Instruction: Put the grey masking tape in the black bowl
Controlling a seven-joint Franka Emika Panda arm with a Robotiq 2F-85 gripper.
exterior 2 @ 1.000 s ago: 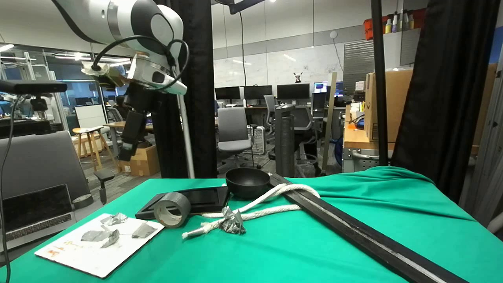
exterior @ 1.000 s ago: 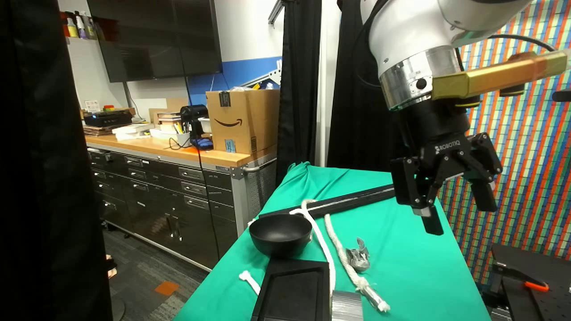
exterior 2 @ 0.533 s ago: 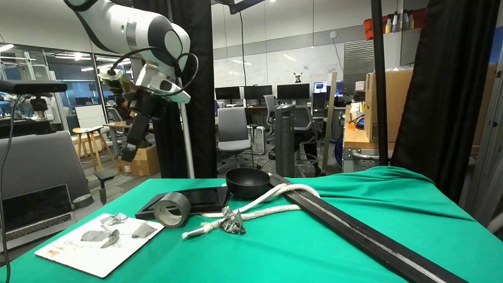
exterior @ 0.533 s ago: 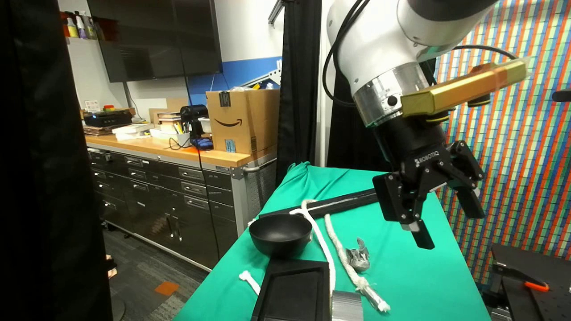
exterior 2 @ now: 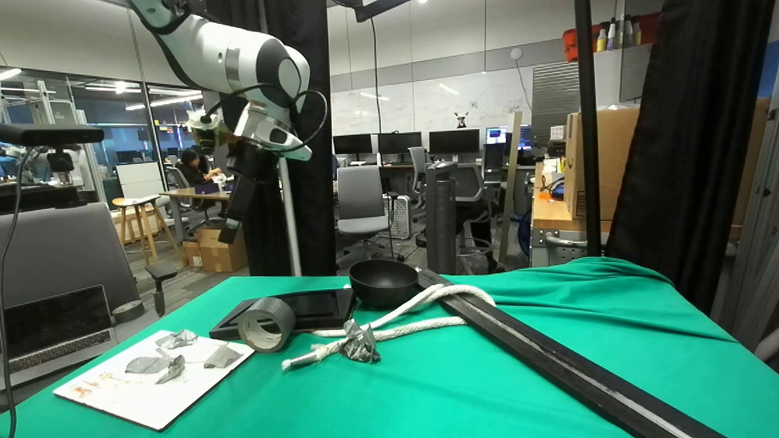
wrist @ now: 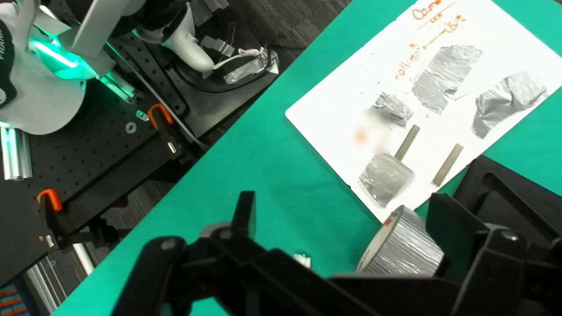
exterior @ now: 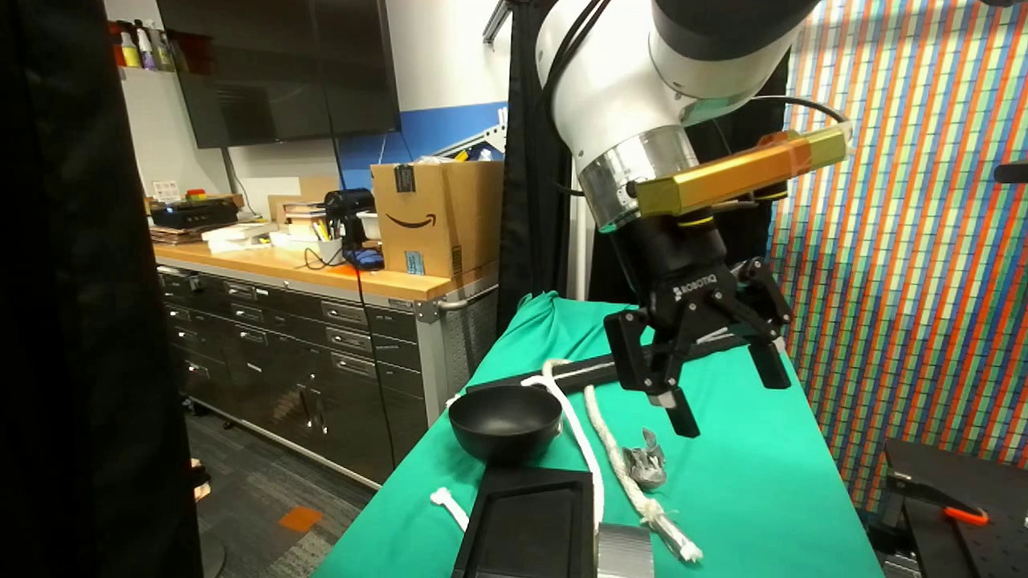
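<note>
The grey masking tape is a roll standing on its edge beside the flat black slab; it shows in both exterior views (exterior: 625, 552) (exterior 2: 282, 316) and in the wrist view (wrist: 408, 245). The round black bowl (exterior: 504, 429) is upright and empty at the slab's far end, also in an exterior view (exterior 2: 383, 286). It is out of the wrist view. My gripper (exterior: 729, 398) is open and empty, tilted, high above the green cloth. In the wrist view my gripper (wrist: 343, 210) has its fingers wide apart, with the tape far below near the right-hand finger, partly hidden.
The black slab (exterior: 530, 522) lies between bowl and tape. A white rope (exterior 2: 420, 327) with crumpled tape (exterior 2: 360, 344) lies near. A long black beam (exterior 2: 548, 353) crosses the cloth. A white board (exterior 2: 122, 398) with tape scraps lies beside the roll.
My arm and open gripper have swung toward the bowl side, leftward in an exterior view, staying high above the cloth. The tape, bowl and other things have not moved.
</note>
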